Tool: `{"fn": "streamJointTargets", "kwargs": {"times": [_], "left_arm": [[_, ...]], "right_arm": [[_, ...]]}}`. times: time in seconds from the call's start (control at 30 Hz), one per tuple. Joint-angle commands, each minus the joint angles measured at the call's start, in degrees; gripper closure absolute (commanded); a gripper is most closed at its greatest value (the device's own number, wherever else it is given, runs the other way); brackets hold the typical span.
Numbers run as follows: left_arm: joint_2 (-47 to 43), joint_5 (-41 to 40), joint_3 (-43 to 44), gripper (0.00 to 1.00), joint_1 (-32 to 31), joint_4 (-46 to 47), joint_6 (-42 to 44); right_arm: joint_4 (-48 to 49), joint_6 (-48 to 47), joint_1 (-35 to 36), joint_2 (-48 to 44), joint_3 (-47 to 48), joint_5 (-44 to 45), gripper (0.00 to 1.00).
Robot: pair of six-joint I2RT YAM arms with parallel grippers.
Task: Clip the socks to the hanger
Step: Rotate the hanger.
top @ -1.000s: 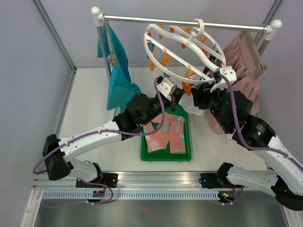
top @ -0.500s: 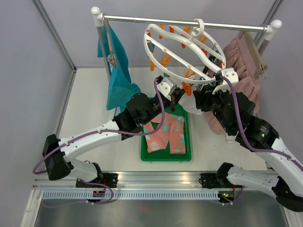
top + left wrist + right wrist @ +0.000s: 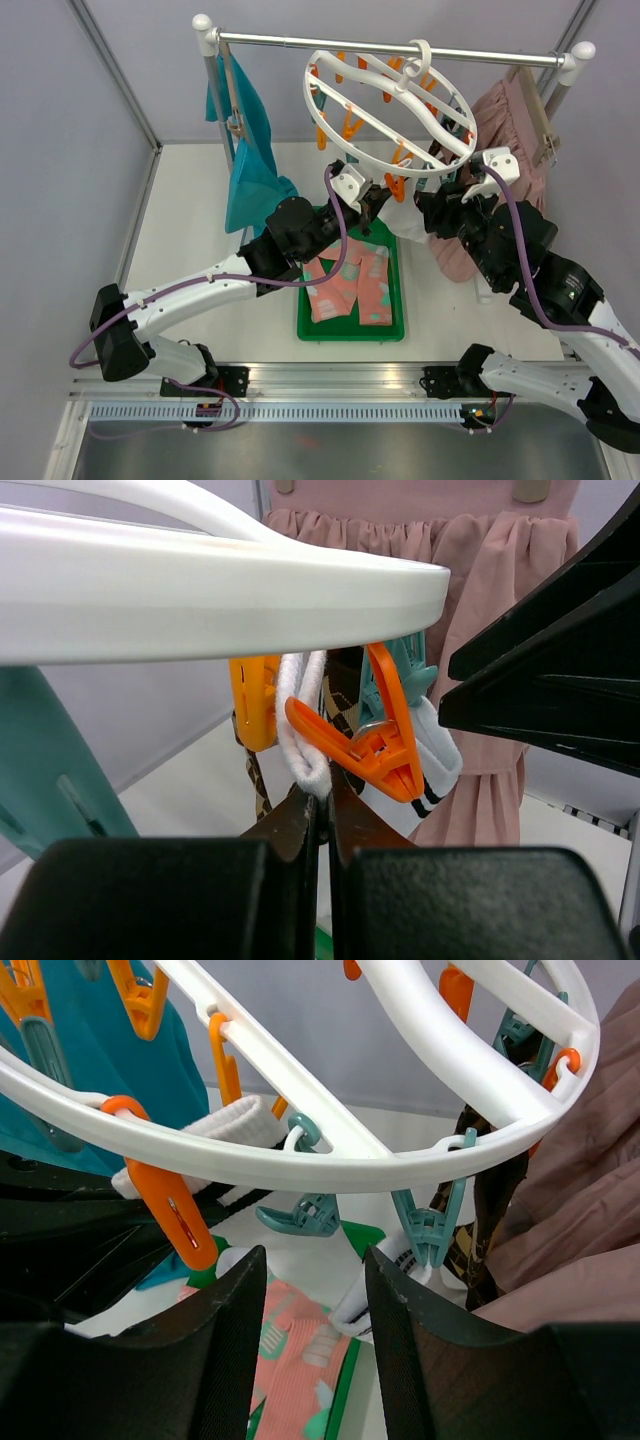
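The round white hanger (image 3: 390, 110) hangs from the rail by its hook. My left gripper (image 3: 378, 208) is shut on the cuff of a white sock (image 3: 303, 745), held up just under the ring (image 3: 200, 595). The tip of an orange clip (image 3: 370, 745) lies against that cuff; I cannot tell whether it grips. A white sock with black stripes (image 3: 432, 765) and an argyle sock (image 3: 345, 705) hang behind. My right gripper (image 3: 432, 212) is open and empty below the ring (image 3: 350, 1150), between an orange clip (image 3: 170, 1210) and a teal clip (image 3: 425, 1225). Pink socks (image 3: 350, 280) lie in the tray.
The green tray (image 3: 305, 325) sits on the table between the arms. A teal garment (image 3: 250, 170) hangs at the rail's left end and a dusty-pink skirt (image 3: 510, 130) at its right, close behind my right arm. The two wrists are close together under the ring.
My right gripper has moved slightly to the right, away from the orange clip. The left gripper has stayed put with the white sock.
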Motion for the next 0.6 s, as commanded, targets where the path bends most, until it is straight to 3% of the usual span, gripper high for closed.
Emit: {"fn": "streamJointTargets", "kwargs": {"times": [0.0,0.57], "left_arm": [[-1.4,1.2,0.5,0.98,0.3,2.8,-0.9],[-1.3,1.6,0.5,0.98,0.3,2.9,-0.8]], "right_arm": [[2.6,-2.5,-0.1,0.3,-0.9,0.9,0.49],[10.3,-7.9,-0.4,-0.1,-5.4,0.4,0.43]]}}
